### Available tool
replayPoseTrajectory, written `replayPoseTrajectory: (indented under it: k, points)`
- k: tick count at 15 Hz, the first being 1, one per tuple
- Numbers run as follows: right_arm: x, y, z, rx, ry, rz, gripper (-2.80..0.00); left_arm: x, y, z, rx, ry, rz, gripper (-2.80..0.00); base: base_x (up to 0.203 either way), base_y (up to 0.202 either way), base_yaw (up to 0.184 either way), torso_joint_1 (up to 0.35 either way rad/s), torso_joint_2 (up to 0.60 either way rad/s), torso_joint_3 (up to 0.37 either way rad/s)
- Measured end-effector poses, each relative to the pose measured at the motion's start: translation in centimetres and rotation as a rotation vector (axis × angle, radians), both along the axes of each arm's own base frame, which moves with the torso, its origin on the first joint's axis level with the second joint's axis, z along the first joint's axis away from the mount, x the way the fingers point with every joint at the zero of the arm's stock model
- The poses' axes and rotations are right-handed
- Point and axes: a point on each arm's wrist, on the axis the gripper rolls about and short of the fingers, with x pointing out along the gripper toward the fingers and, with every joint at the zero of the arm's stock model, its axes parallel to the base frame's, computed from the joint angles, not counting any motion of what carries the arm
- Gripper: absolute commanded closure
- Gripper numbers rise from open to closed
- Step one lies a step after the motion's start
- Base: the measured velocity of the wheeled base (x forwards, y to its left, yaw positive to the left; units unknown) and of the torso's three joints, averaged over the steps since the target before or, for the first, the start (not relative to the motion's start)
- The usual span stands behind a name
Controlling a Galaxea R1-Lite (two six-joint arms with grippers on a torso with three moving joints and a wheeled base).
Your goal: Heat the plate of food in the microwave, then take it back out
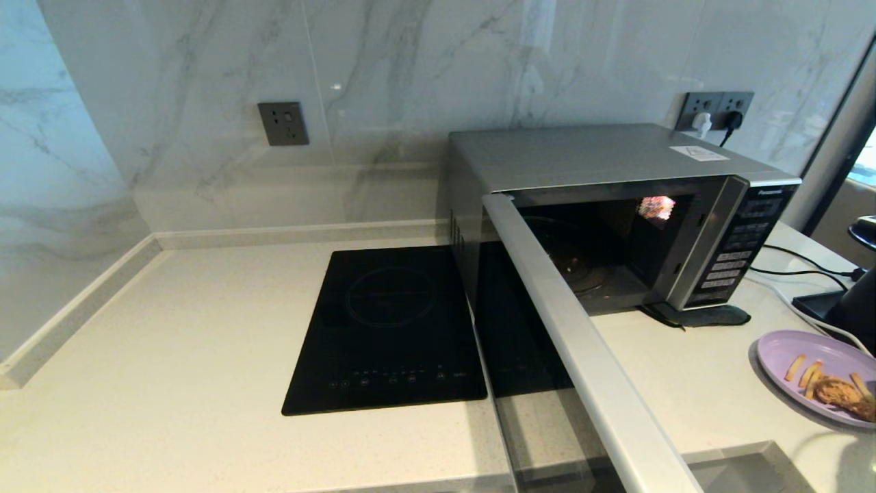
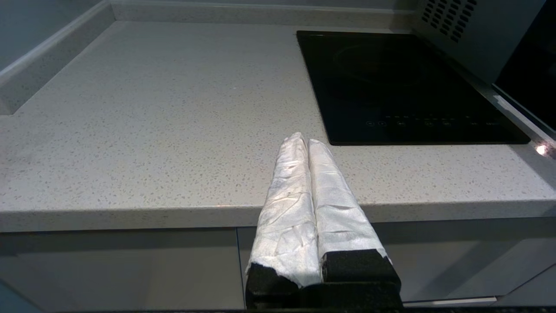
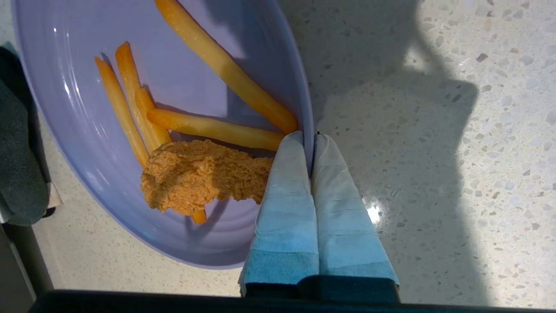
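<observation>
The lilac plate of food (image 1: 777,352) with orange fries and a breaded chicken piece (image 3: 200,174) sits at the counter's right edge. My right gripper (image 3: 309,137) is shut on the plate's rim (image 3: 307,117), one finger inside and one outside. The silver microwave (image 1: 588,154) stands at the back right with its door (image 1: 588,356) swung wide open toward me, the cavity dark and empty. My left gripper (image 2: 304,138) hangs shut and empty over the counter's front edge, left of the hob.
A black induction hob (image 1: 390,329) lies left of the microwave. Cables (image 1: 801,263) and a dark object (image 1: 848,305) sit behind the plate. Pale counter (image 2: 152,130) stretches to the left.
</observation>
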Motion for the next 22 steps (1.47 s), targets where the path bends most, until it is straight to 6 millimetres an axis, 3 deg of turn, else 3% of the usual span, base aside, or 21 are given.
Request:
replayPoseTrajectory:
  k: [2,3,9,13,18,22]
  points:
    - [0.0,-0.1,-0.3,0.007,0.007,-0.001,0.0,0.0,0.0,0.0,0.0,0.0,0.0,0.0,0.0,0.0,0.0,0.0,0.0,0.0]
    - [0.1,-0.1,-0.5,0.01,0.01,0.0,-2.8,0.0,0.0,0.0,0.0,-0.001,0.0,0.0,0.0,0.0,0.0,0.0,0.0,0.0]
    - [0.0,-0.1,-0.6,0.013,0.013,0.002,-2.8,0.0,0.0,0.0,0.0,0.0,0.0,0.0,0.0,0.0,0.0,0.0,0.0,0.0]
    - [-0.4,0.2,0.5,-0.008,-0.006,-0.003,-2.8,0.0,0.0,0.0,0.0,0.0,0.0,0.0,0.0,0.0,0.0,0.0,0.0,0.0]
    - [-1.6,1.4,3.1,-0.057,-0.047,-0.004,-2.8,0.0,0.0,0.0,0.0,0.0,0.0,0.0,0.0,0.0,0.0,0.0,0.0,0.0]
    - [-3.1,3.2,6.5,-0.127,-0.106,-0.003,-2.8,0.0,0.0,0.0,0.0,0.0,0.0,0.0,0.0,0.0,0.0,0.0,0.0,0.0]
